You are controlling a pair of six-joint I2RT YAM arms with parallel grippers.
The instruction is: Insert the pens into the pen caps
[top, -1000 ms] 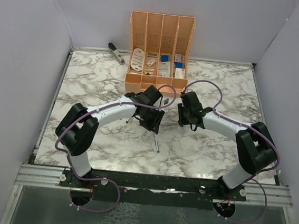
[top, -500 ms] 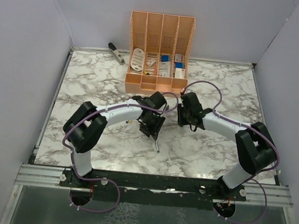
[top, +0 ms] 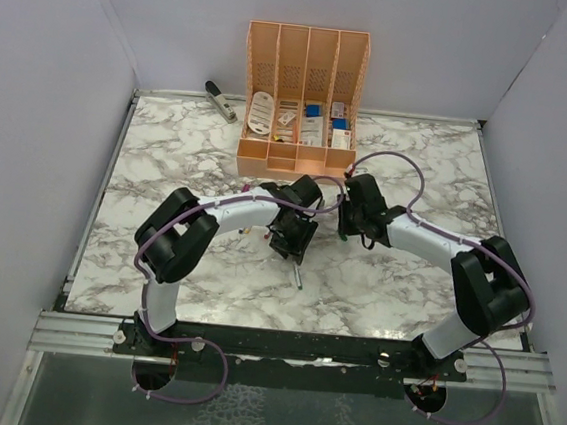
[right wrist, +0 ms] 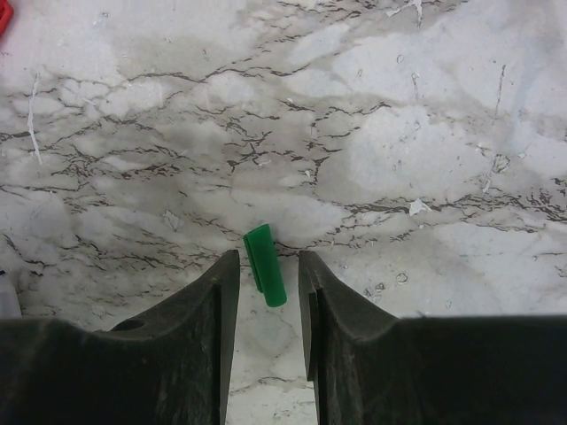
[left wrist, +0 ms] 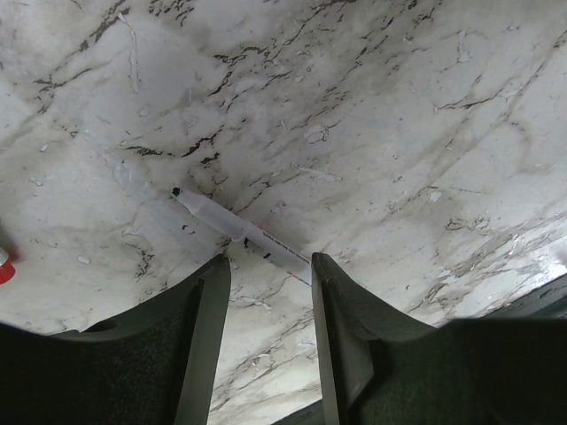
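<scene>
Left end effector (left wrist: 268, 261) half open astride pen (left wrist: 232, 228), right end effector (right wrist: 268, 254) likewise astride green cap (right wrist: 265, 277), neither gripped; both likely light, stiff, slick, pinch pen mid-barrel

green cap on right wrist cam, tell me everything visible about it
The green cap is a short, stubby tube of smooth plastic, its near end rounded. It lies flat on the marble table, slightly tilted in the view, its near half between the open fingers of the right gripper, a narrow gap either side. No pen sticks out of it.
</scene>
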